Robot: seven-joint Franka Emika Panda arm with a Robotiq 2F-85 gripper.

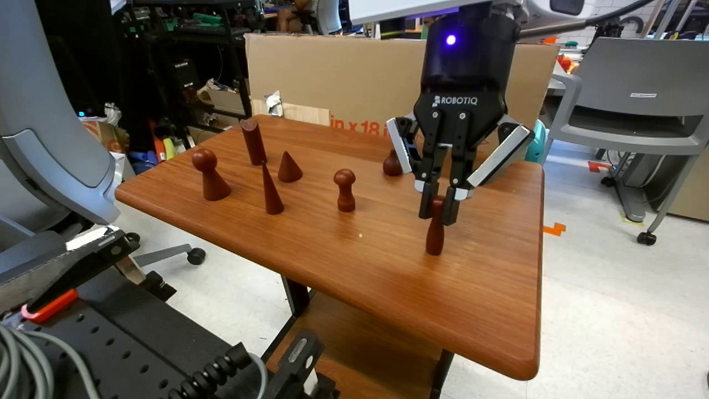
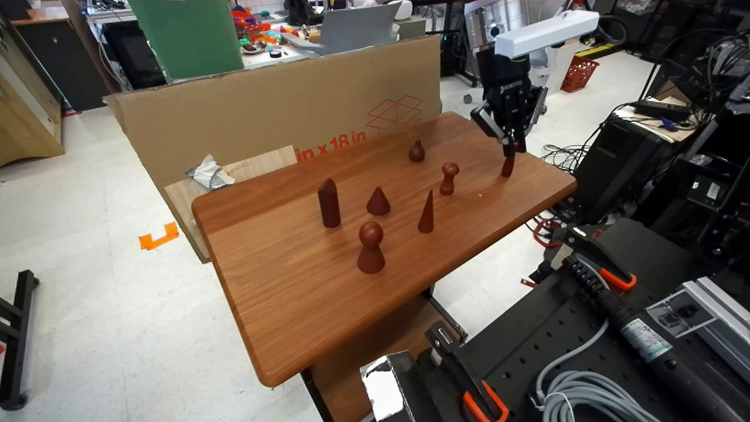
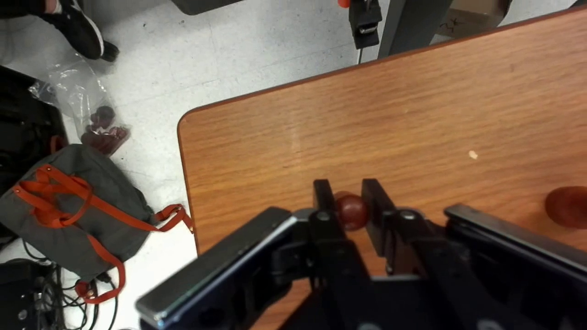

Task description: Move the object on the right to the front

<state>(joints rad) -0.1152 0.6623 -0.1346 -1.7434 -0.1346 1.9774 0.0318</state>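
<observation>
The end effector (image 1: 438, 215) pinched the brown peg (image 1: 435, 239) near its top, well apart from the thin cone (image 1: 272, 195) on the desk (image 1: 354, 260).

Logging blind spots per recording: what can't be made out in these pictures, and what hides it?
Peg, upper part: both exterior views, partly behind the hand.
Peg's base: wrist view, hidden beneath its own top.
Squat rounded piece, top: in an exterior view, partly behind the hand.
Right-hand piece: wrist view, cut off by the picture's edge.
Chair label: in an exterior view, too small to read.
</observation>
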